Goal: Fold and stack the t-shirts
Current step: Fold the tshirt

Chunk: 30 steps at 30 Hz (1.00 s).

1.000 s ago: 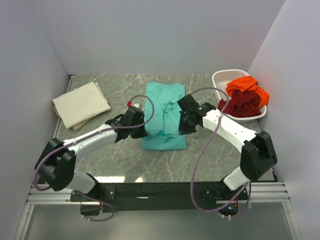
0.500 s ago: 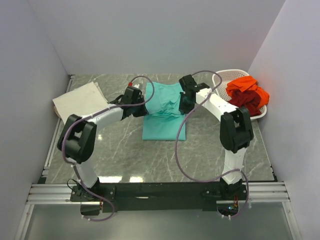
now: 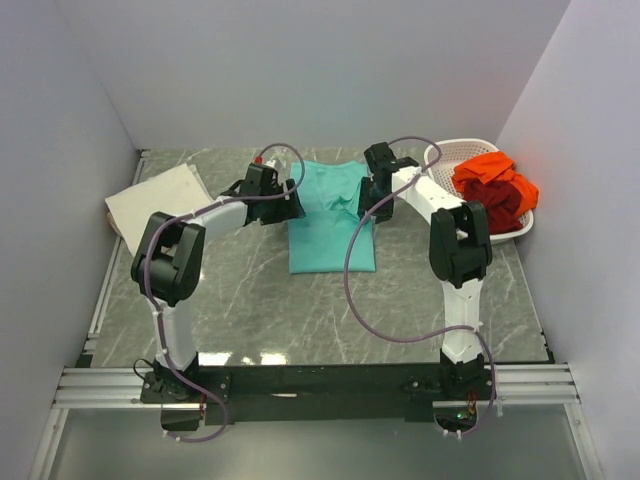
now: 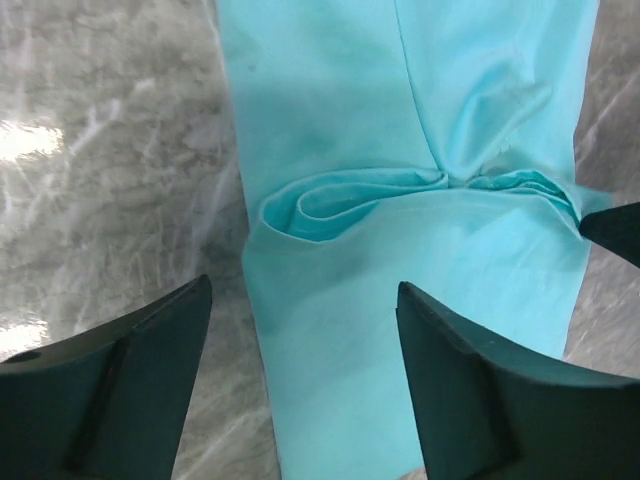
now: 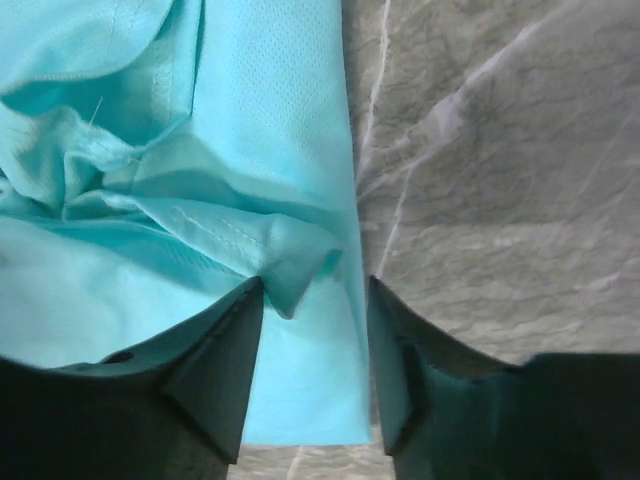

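Note:
The teal t-shirt (image 3: 332, 225) lies mid-table as a narrow strip, its near part doubled over with a rumpled crease (image 4: 400, 185) across it. My left gripper (image 3: 291, 202) hangs open over the shirt's left edge, with teal cloth (image 4: 330, 330) below the gap (image 4: 302, 290). My right gripper (image 3: 367, 206) is open at the right edge, a loose folded corner (image 5: 298, 262) lying between its tips (image 5: 313, 285). A folded cream t-shirt (image 3: 160, 205) rests at the far left. Orange (image 3: 495, 175) and dark red (image 3: 488, 212) t-shirts fill the basket.
The white lattice basket (image 3: 446, 158) stands at the back right, close to my right arm. Grey marble tabletop (image 3: 240, 290) shows in front of the teal shirt. White walls close in the back and both sides.
Both arms carried the teal shirt's near part toward the back, folding it over. Both grippers then went from shut to open and let go of the cloth.

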Motion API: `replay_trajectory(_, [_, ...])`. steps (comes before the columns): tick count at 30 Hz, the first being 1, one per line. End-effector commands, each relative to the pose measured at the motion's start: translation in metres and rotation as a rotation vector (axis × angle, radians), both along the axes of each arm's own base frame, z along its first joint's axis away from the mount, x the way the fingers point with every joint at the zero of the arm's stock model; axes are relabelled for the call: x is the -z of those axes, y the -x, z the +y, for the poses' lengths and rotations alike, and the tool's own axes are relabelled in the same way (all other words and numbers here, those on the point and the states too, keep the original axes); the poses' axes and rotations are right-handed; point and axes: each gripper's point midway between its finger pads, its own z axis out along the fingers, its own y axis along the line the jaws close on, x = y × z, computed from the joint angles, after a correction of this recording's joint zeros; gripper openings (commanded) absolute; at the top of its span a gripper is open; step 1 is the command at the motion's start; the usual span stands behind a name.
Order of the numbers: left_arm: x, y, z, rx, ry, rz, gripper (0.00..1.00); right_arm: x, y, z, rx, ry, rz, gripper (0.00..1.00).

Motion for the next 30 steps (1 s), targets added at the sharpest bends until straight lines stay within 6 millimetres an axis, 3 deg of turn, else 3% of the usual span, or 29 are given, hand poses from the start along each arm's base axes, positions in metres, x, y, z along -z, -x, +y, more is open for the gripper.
replay_trajectory(1, [-0.042,-0.017,-0.003,0.008,0.035,-0.108,0.81,-0.037,-0.012,0.004,-0.03,-0.043,-0.08,0.57])
replay_trajectory(5, [-0.044,-0.004,0.001,0.01,0.034,-0.1,0.82,-0.058,-0.004,0.004,-0.03,-0.072,-0.126,0.63])
replay_trajectory(12, [-0.036,0.034,0.007,0.02,0.078,-0.067,0.77,-0.058,0.032,0.005,-0.043,-0.143,-0.115,0.62])
replay_trajectory(16, [-0.025,0.054,0.01,0.019,0.093,-0.038,0.72,-0.037,0.062,0.001,-0.038,-0.155,-0.063,0.57])
replay_trajectory(21, [-0.013,0.08,0.006,0.035,0.101,-0.007,0.66,-0.023,0.086,-0.002,-0.033,-0.177,-0.039,0.42])
replay_trajectory(24, [-0.004,0.095,0.001,0.043,0.093,0.018,0.65,-0.005,0.104,-0.006,-0.025,-0.173,0.0,0.4])
replay_trajectory(30, [0.003,0.107,-0.002,0.04,0.085,0.024,0.65,0.015,0.122,-0.009,-0.024,-0.172,0.035,0.38])
